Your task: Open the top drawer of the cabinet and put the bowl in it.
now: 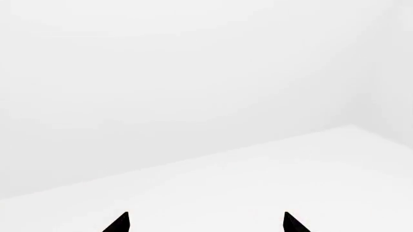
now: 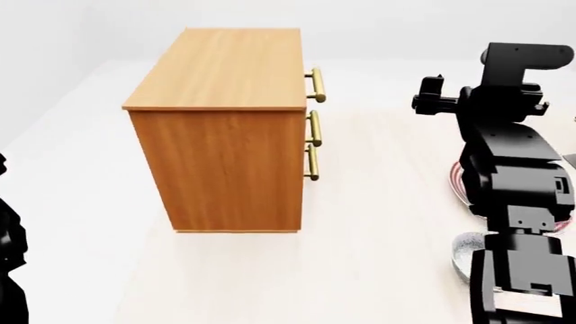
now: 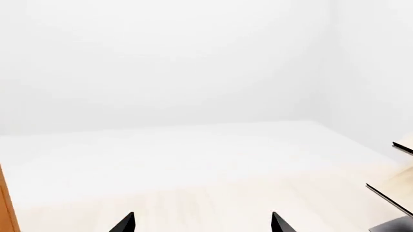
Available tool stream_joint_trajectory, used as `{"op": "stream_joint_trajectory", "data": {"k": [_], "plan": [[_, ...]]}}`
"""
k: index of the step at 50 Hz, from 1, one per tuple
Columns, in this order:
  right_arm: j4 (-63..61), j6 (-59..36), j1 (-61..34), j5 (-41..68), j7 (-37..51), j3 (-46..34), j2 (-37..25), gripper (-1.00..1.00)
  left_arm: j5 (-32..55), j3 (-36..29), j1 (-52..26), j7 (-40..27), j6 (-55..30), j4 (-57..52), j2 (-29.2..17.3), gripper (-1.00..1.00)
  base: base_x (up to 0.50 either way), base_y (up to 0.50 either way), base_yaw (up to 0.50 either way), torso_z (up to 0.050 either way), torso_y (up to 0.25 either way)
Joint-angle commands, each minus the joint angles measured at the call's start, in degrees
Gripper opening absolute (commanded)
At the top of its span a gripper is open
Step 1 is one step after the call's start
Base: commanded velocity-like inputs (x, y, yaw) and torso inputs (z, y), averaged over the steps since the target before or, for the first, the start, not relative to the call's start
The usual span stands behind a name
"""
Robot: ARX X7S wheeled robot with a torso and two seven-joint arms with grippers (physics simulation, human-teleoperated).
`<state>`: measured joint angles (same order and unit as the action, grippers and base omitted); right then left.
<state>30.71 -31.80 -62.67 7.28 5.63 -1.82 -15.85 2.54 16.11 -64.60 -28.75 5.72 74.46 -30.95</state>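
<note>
Plainly both jaws stand spread, holding nothing; the cabinet, top drawer closed, sits well apart.

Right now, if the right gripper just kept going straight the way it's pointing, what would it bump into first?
Probably nothing close. The right gripper, fingers apart, points over bare pale floor toward a far white wall. The cabinet sits off to one side.
</note>
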Motion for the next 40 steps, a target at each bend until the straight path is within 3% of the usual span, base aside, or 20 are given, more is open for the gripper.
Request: {"op": "stream_joint_trajectory", "data": {"k": [1,29,40], "plan": [[-0.72,-1.15,-0.2,0.7,-0.06,0.42,-0.25,1.0,-0.32,-0.13,-0.47,0.01,-0.14,-0.16,0.05,1.0,0.5,0.0,0.0,0.0,0.0],[-1.21,-1.14,0.82,1.3,0.55,0.74,-0.5,1.0,0.04,0.28,1.1,-0.04,-2.39,-4.27,0.36,1.0,0.48,0.0,0.0,0.0,0.001],[-7.02,-13.95,1.93,23.41,-4.26,17.62,7.97,1.0,-0.38,-0.13,-0.29,-0.01,-0.03,-0.72,0.39,1.0,0.0,0.0,0.0,0.0,0.0]]}}
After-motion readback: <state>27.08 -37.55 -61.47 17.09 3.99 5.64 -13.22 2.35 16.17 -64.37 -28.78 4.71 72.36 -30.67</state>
